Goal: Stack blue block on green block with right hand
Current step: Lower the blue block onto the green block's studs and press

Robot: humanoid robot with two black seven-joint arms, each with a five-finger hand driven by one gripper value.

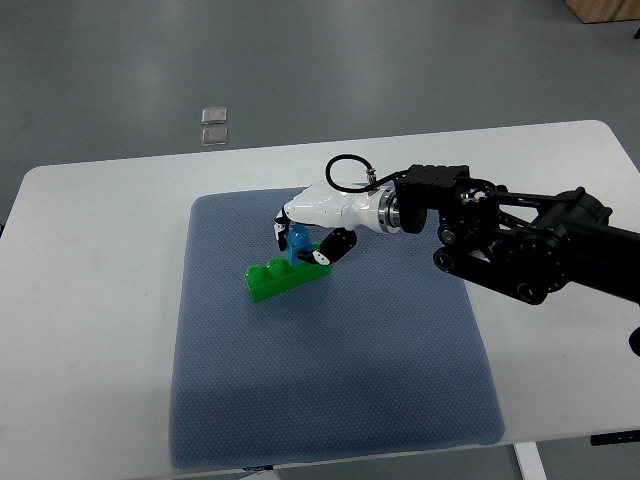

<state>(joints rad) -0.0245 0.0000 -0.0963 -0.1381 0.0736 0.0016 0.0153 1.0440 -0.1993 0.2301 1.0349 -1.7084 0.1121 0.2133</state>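
A long green block [279, 277] lies on the blue-grey mat [330, 380], left of centre. A small blue block [298, 243] sits on the green block, just right of its middle. My right hand [305, 243], white with black fingertips, comes in from the right edge. Its fingers are curled around the blue block from above and both sides, holding it on the green block. The lower part of the blue block is partly hidden by the fingers. The left arm is out of view.
The mat lies on a white table [90, 300]. Two small clear squares [214, 124] lie on the grey floor beyond the table's far edge. The right arm's black forearm [530, 245] spans the table's right side.
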